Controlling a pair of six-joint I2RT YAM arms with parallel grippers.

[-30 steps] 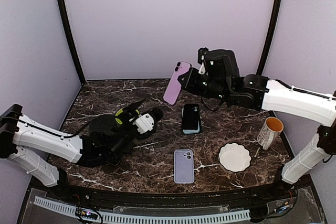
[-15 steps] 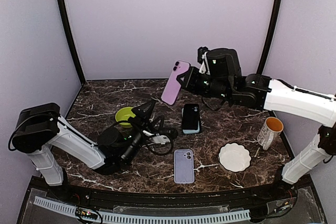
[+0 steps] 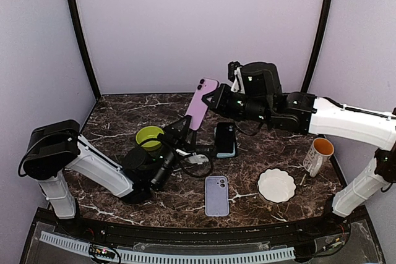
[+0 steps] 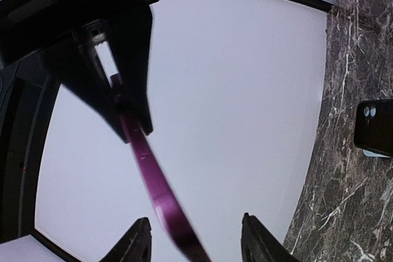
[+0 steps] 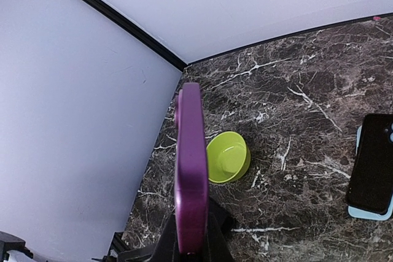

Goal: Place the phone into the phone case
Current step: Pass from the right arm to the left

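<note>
Black and closed tight, the right claw (image 3: 210, 98) clamps the upper end of a purple phone (image 3: 199, 103) and holds it in the air, tilted, above the back half of the counter (image 3: 124, 112). Whether this piece is the phone itself or a shell of that shape, the views do not settle. The right wrist view shows it edge-on, pinched on both faces by the claw (image 5: 191, 245).

Just below, the left claw (image 3: 184, 127) points up at the phone's lower end. Its jaws stand partly apart, neither wide nor narrow. In the left wrist view the thin purple edge (image 4: 161, 196) runs down between the two fingertips, with a gap showing on each side. Whether it touches either one is not clear.

Beside the left claw, a green bowl (image 3: 149, 136) sits on the dark marble. To the right, under the right arm, a black phone (image 3: 226, 137) lies flat on a pale blue case. Nearer the front edge lies a lavender phone-shaped piece (image 3: 216, 195), camera corner toward the back. A white scalloped dish (image 3: 276, 185) sits to its right, and a mug (image 3: 318, 155) stands beyond that.
</note>
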